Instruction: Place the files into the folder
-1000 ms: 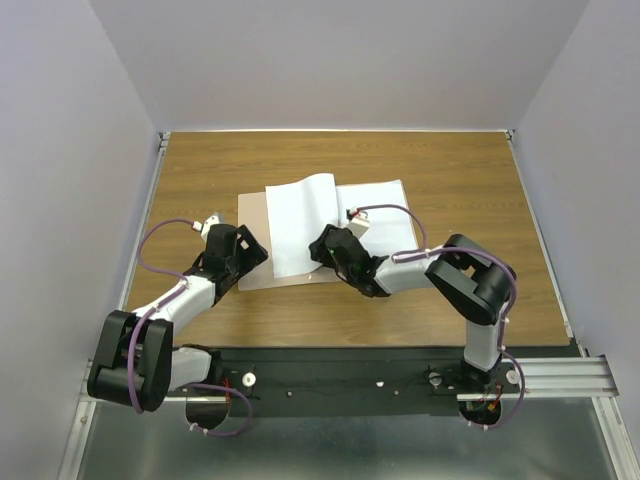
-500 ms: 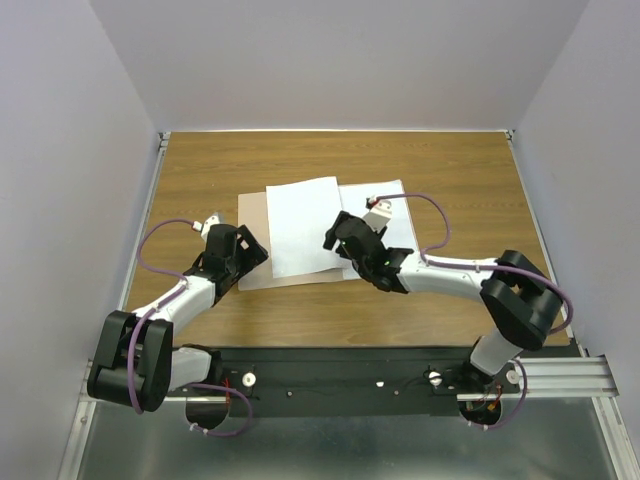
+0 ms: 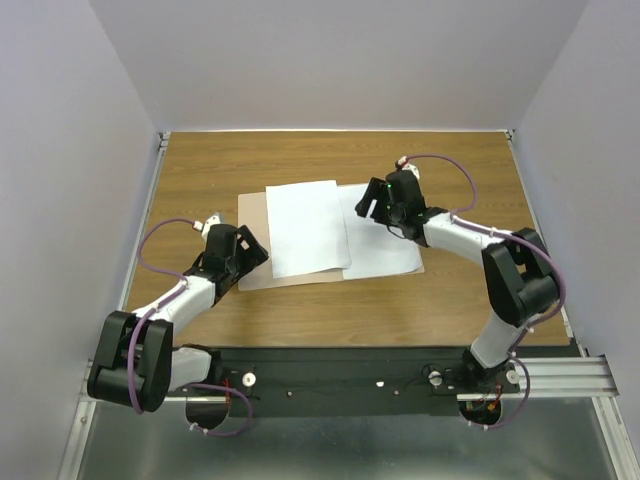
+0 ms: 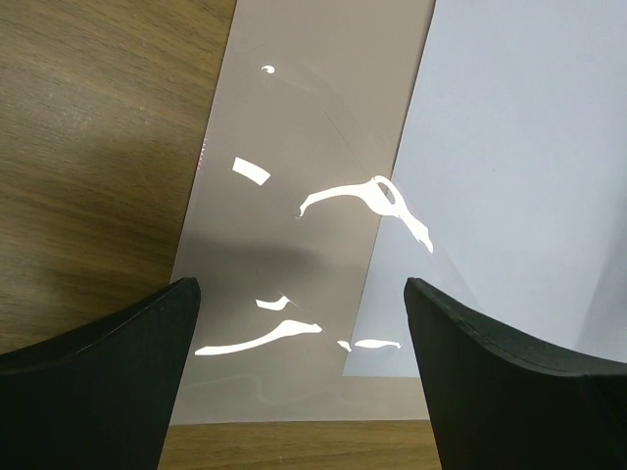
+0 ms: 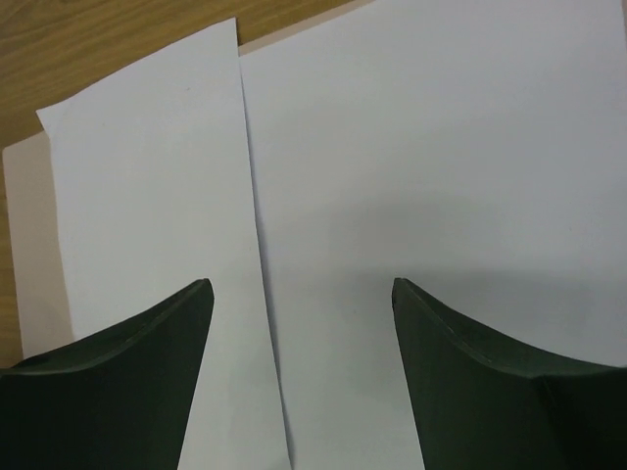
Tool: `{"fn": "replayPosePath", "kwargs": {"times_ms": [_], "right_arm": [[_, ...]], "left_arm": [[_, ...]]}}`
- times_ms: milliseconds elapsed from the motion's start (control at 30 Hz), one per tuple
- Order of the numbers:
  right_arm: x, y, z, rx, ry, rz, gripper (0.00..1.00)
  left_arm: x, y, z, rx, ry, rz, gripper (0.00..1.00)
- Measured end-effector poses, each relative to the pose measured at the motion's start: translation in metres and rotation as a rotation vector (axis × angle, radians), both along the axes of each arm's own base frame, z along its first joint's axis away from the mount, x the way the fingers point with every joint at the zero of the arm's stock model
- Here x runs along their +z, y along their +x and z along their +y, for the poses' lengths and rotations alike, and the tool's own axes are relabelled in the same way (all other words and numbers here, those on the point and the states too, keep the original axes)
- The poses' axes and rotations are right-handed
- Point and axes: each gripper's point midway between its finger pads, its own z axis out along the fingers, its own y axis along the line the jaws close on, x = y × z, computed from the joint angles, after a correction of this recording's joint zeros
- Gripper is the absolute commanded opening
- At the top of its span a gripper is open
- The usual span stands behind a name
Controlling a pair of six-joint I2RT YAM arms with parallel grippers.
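Note:
The pinkish-tan folder (image 3: pixel 253 240) lies flat left of centre. One white sheet (image 3: pixel 307 226) lies on it. The second sheet (image 3: pixel 385 240) lies to its right, its left edge under the first. My left gripper (image 3: pixel 255 255) is open and empty over the folder's near-left part. In the left wrist view (image 4: pixel 304 372), glare on the folder's clear leaf (image 4: pixel 284 196) runs onto the sheet's edge (image 4: pixel 509 166). My right gripper (image 3: pixel 372 207) is open and empty just above the second sheet's far part. The right wrist view (image 5: pixel 299 372) shows both sheets, first (image 5: pixel 147 215) and second (image 5: pixel 441 166).
The wooden table (image 3: pixel 450 160) is walled by pale panels on three sides. A black rail (image 3: pixel 350 375) with the arm bases runs along the near edge. Purple cables loop off both arms.
My right gripper has moved from the sheets' near middle to the far right, over the second sheet. The first sheet, curled up a second ago, now lies flat. The left arm has not moved.

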Motion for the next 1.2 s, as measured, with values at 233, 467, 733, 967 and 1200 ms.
{"fn": "replayPosePath", "kwargs": {"times_ms": [233, 467, 733, 967, 1200], "right_arm": [[-0.029, 0.012, 0.029, 0.253, 0.1, 0.116, 0.78], [-0.054, 0.006, 0.059, 0.406, 0.173, 0.203, 0.78], [-0.054, 0.002, 0.07, 0.473, 0.223, 0.22, 0.75], [-0.054, 0.002, 0.077, 0.502, 0.264, 0.227, 0.68], [-0.057, 0.004, 0.076, 0.482, 0.313, 0.256, 0.52]], "left_arm": [[0.0, 0.0, 0.0, -0.008, 0.004, 0.0, 0.95], [0.0, 0.0, 0.0, -0.01, 0.004, 0.0, 0.95], [-0.001, 0.0, 0.0, -0.01, 0.004, 0.0, 0.95], [-0.001, 0.0, 0.0, -0.009, 0.004, 0.001, 0.95], [0.0, 0.0, 0.0, -0.01, 0.004, 0.0, 0.95]]}}
